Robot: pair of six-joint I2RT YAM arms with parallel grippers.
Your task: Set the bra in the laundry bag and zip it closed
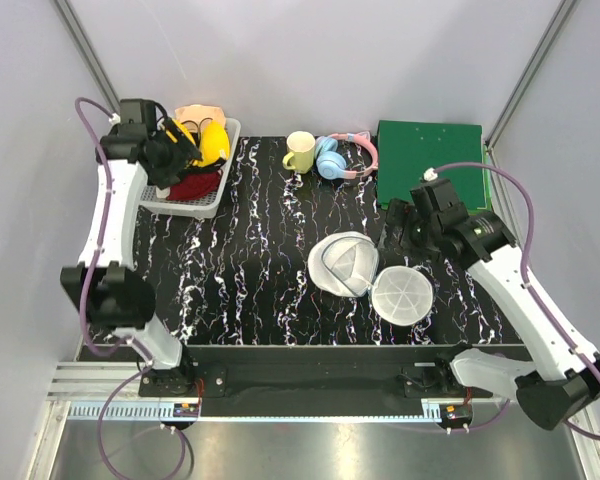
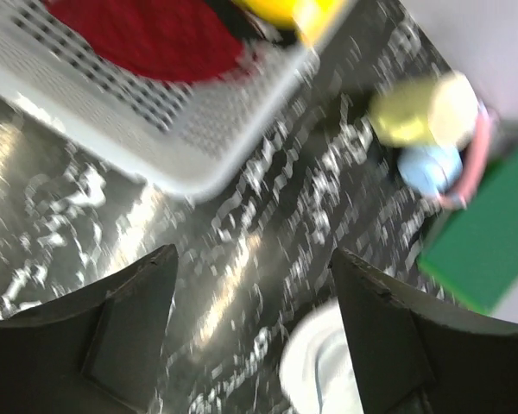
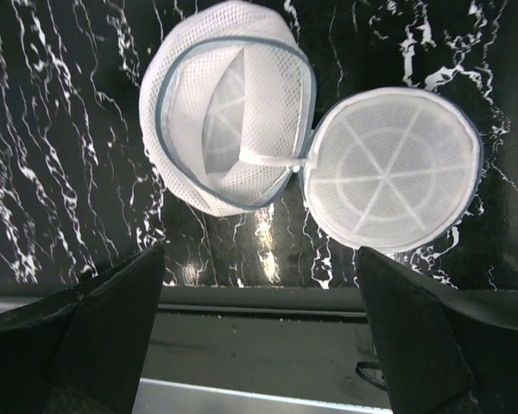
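Lying open, laundry bag long axis left-right, left fingers and right fingers parted, empty.

From above, the left tool hides part of the bra in the basket. The left wrist view is motion-blurred, its top edge cropping the bra.

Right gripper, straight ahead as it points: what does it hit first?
Probably the open laundry bag, near its hinge, centred ahead of the right gripper; depth is unclear.
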